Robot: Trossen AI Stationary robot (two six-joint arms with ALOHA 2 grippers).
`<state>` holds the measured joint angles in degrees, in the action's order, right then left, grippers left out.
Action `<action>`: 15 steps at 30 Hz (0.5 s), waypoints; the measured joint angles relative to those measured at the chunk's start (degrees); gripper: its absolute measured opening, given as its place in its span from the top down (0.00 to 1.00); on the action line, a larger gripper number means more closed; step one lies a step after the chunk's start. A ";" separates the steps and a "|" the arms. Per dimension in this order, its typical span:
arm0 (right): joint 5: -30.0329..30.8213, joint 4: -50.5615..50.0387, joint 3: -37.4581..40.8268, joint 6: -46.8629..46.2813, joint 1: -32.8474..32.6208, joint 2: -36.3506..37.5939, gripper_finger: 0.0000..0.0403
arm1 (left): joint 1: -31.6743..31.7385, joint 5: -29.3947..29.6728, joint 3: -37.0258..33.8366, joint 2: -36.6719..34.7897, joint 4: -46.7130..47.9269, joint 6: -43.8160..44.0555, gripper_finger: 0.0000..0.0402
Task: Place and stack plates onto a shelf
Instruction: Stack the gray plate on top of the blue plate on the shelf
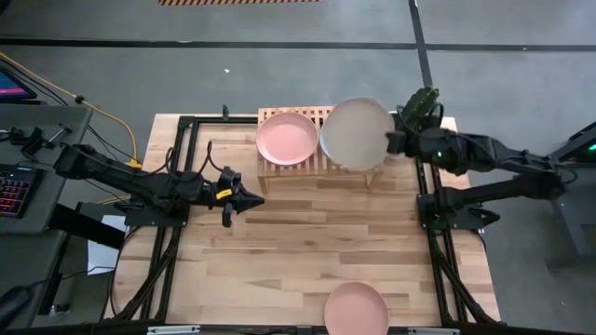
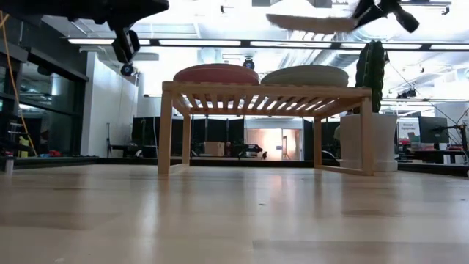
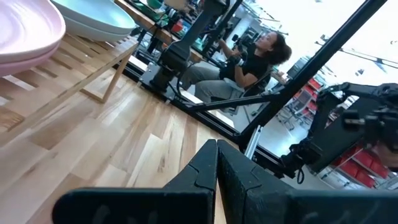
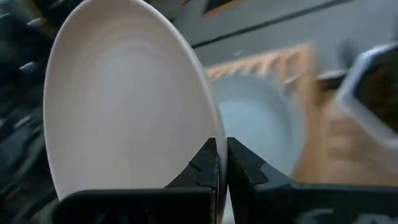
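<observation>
Right claw [image 1: 391,141] clamped on the rim of a round matte beige plate [image 1: 357,134], held above the right half of the low light-wood slatted shelf [image 1: 321,165] in the high view. Left claw [image 1: 253,198] pinched to a point, nothing between its fingers, hanging over the pale plank bench [image 1: 317,251] in front of the shelf. Round pink plate [image 1: 287,137] on the shelf's left half. Second pink plate [image 1: 356,309] at the bench's near edge, well apart from the shelf. Spiky green cactus [image 1: 421,102] just behind the right claw.

Low view: pink plate [image 2: 217,73] and pale mint-green plate [image 2: 305,75] side by side on the shelf [image 2: 264,92]; beige plate [image 2: 311,23] tilted in the air above the mint one, clear of it.

Left wrist view: fingers [image 3: 199,177] pressed together.

Right wrist view: fingers [image 4: 206,168] nipping the beige plate's [image 4: 124,106] edge, mint plate [image 4: 255,124] below on the slats.
</observation>
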<state>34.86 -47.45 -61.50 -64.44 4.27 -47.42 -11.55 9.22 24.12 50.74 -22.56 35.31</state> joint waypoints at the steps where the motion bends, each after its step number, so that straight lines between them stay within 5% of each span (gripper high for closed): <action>1: 0.89 -1.85 -1.00 0.02 1.80 -0.43 1.00 | 0.21 -0.23 0.00 0.00 -0.04 0.00 1.00; 15: -7.10 -2.79 1.57 -1.06 15.67 -7.41 1.00 | 1.46 -1.21 0.00 0.00 -0.18 0.02 1.00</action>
<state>27.76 -50.24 -59.92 -65.50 19.95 -54.82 -10.09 8.01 24.12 50.74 -22.74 35.33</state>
